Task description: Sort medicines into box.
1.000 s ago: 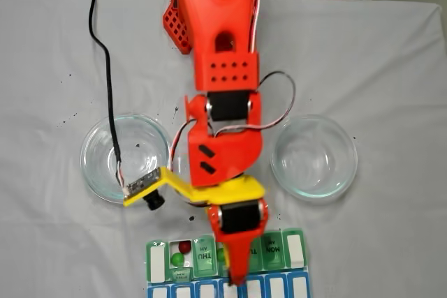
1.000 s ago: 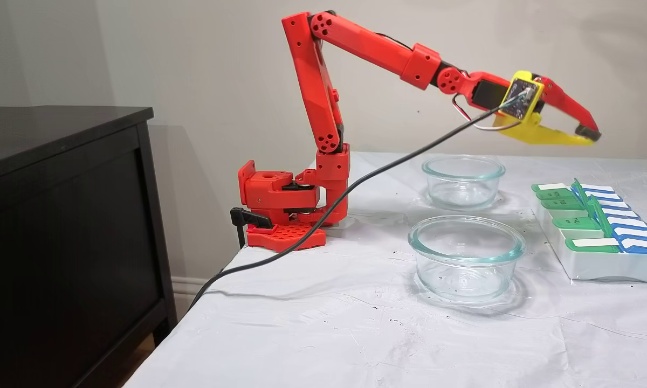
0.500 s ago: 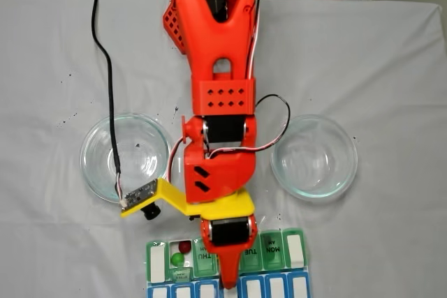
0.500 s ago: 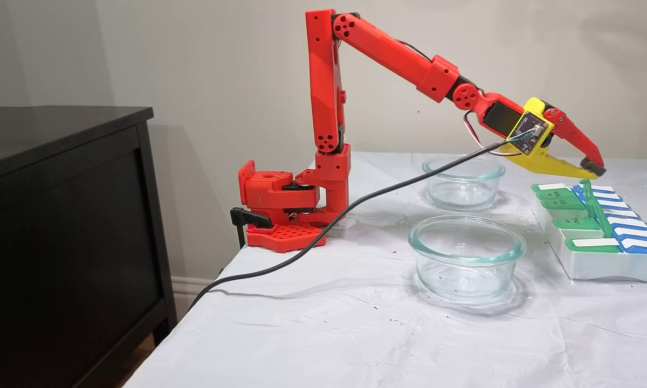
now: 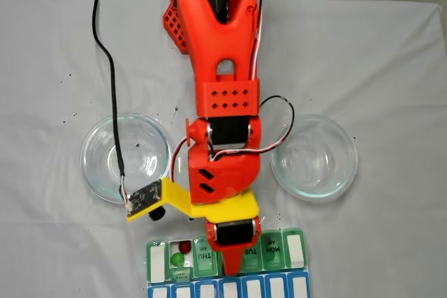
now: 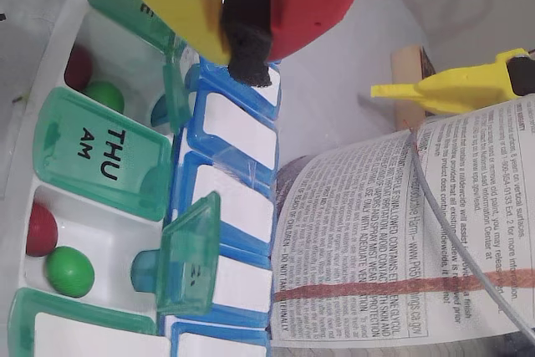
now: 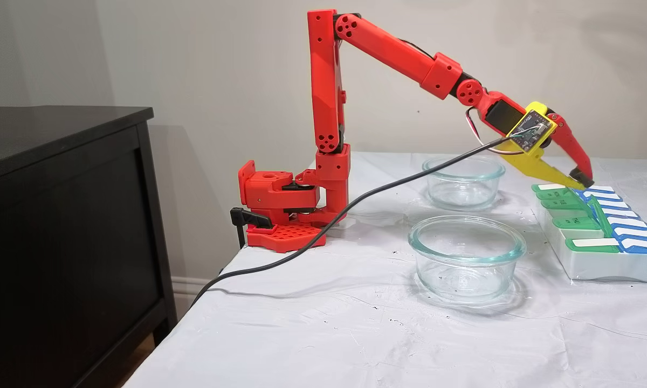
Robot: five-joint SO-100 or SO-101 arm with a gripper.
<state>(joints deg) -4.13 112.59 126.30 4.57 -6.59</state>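
Note:
The box (image 5: 297, 250) lies at the table's near edge in a fixed view, with green lids and a blue row (image 6: 238, 127). In the wrist view two compartments stand open either side of the shut THU lid (image 6: 100, 152). One holds a dark red pill (image 6: 40, 230) and a green pill (image 6: 68, 271). The other holds a dark red pill (image 6: 79, 64) and a green pill (image 6: 104, 96). My gripper (image 6: 247, 39) is shut, yellow and red fingers pressed on the black pad. Its tip (image 7: 579, 182) hovers just over the box's lids (image 5: 230, 269).
Two clear glass bowls (image 5: 126, 157) (image 5: 314, 156) flank the arm, both looking empty. A black cable (image 5: 108, 82) runs to the wrist camera. A can with a printed label (image 6: 401, 240) and a yellow tool (image 6: 460, 89) lie beyond the box. A dark cabinet (image 7: 59, 215) stands beside the table.
The arm has lowered and reached down, bringing the shut gripper from well above the box to just over its lids. Bowls, box and pills have not moved.

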